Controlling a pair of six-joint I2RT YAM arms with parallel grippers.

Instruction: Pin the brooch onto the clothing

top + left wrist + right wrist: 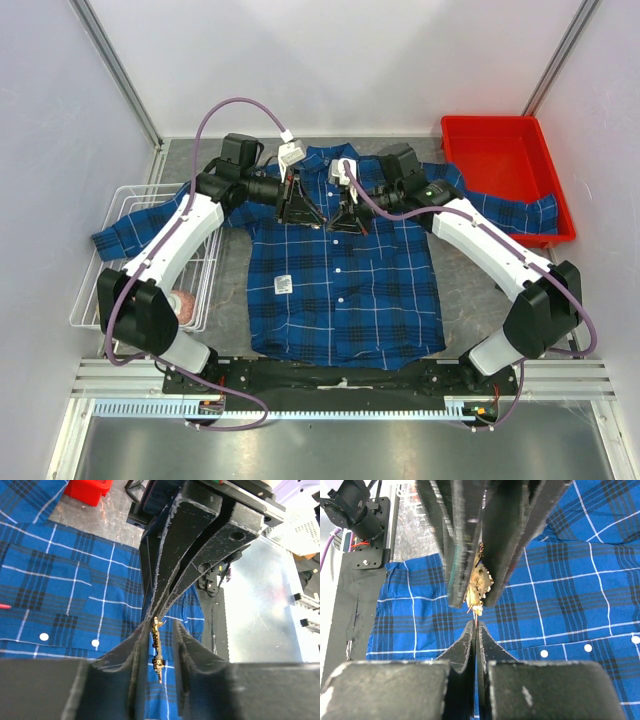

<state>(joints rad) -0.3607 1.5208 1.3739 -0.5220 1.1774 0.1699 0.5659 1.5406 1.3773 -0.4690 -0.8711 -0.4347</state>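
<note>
The right gripper point(476, 625), pressed together, pinches the pin of the gold, leaf-shaped brooch point(479, 580); the left gripper point(159, 647) clamps its body above the plaid clothing point(340, 290).

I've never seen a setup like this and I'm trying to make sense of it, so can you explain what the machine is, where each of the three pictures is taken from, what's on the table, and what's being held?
These are two white robot arms bolted at the near edge of a table. The overhead picture comes from a fixed camera above and behind them. The other two come from cameras on each wrist, looking along that arm's own black fingers.

A blue plaid shirt lies spread flat on the table, with a red tray at the back right and a white wire basket on the left.

The two arms meet above the shirt's chest. The right gripper is shut, pinching the pin end of a small gold brooch. The left gripper has its fingers around the brooch from the other side, though whether they press on it is hard to tell.
</note>
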